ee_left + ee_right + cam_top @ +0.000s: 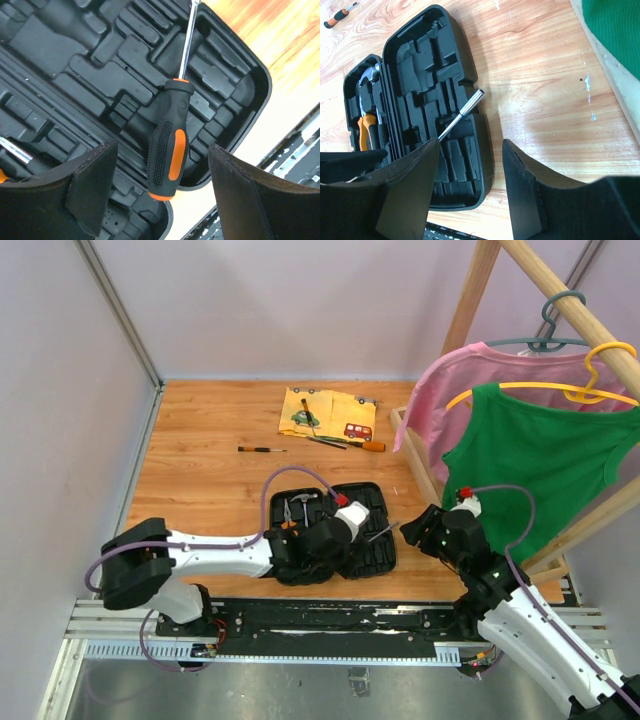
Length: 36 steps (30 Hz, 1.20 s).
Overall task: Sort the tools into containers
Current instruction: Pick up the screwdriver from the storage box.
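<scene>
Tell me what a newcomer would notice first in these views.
Probably the open black tool case at the near edge, where the left gripper stands open over an orange-and-black screwdriver lying askew across the moulded slots, its shaft poking past the rim. Next, the bright green top and pink shirt hanging on the wooden rack at right. Then the yellow cloth at the far middle, with further tools lying on it.

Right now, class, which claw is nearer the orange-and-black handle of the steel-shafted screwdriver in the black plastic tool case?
Left. The left claw straddles the orange-and-black handle, fingers apart on either side. The right claw hangs beyond the black plastic tool case's right edge.
</scene>
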{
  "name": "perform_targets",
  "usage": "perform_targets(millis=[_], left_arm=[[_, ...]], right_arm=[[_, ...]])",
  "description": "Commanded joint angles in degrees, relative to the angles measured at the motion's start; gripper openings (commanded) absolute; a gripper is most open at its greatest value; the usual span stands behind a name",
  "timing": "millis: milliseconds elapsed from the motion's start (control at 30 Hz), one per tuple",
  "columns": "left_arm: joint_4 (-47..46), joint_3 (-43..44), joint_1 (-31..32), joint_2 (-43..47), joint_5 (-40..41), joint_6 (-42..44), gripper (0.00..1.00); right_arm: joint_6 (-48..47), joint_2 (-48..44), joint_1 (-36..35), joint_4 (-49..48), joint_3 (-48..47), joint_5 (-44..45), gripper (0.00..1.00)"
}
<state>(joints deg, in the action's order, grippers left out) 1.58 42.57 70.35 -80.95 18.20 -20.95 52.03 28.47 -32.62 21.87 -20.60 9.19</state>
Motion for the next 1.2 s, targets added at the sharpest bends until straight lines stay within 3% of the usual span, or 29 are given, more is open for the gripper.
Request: perform_targets(millis=[0, 100, 300, 500, 600, 733, 800, 967, 1167], left_arm=[[3.3, 4.3, 1.4, -4.8, -0.4, 3.9, 0.76], [3.9, 5.3, 2.0, -6.6, 0.0, 4.7, 0.72], [6.3, 6.8, 2.2, -9.5, 2.9, 4.7, 0.55], [7.0, 7.1, 2.5, -10.2, 3.0, 4.9, 0.30], [6.7, 6.9, 2.4, -9.2, 3.8, 3.8, 0.19], [4.8, 5.8, 2.4, -5.0, 5.5, 0.8, 0.11], [3.7, 4.8, 2.4, -1.7, 7.5, -1.4, 0.02], [-0.4, -0.4, 2.4, 8.7, 11.4, -7.1, 0.00], [-8.5, -11.1, 2.4, 23.6, 12.8, -12.9, 0.00]], right_arm=[[0.6, -1.1, 2.6, -0.9, 1.8, -4.0, 0.55], [0.1, -0.8, 2.9, -1.1, 2.2, -4.6, 0.55], [-2.0, -0.7, 3.1, -1.4, 2.1, -4.9, 0.56], [-3.5, -1.3, 3.1, -0.8, 1.3, -4.5, 0.60], [-4.3, -3.1, 3.1, -0.8, 0.8, -3.9, 0.62], [-5.7, -6.5, 3.1, -0.6, -0.1, -1.7, 0.64], [-7.7, -8.0, 3.2, -0.2, -1.0, -0.9, 0.64], [-9.8, -10.8, 3.1, -0.7, -3.4, -0.5, 0.67], [-12.4, -13.9, 3.1, -13.3, -1.8, -10.7, 0.70]])
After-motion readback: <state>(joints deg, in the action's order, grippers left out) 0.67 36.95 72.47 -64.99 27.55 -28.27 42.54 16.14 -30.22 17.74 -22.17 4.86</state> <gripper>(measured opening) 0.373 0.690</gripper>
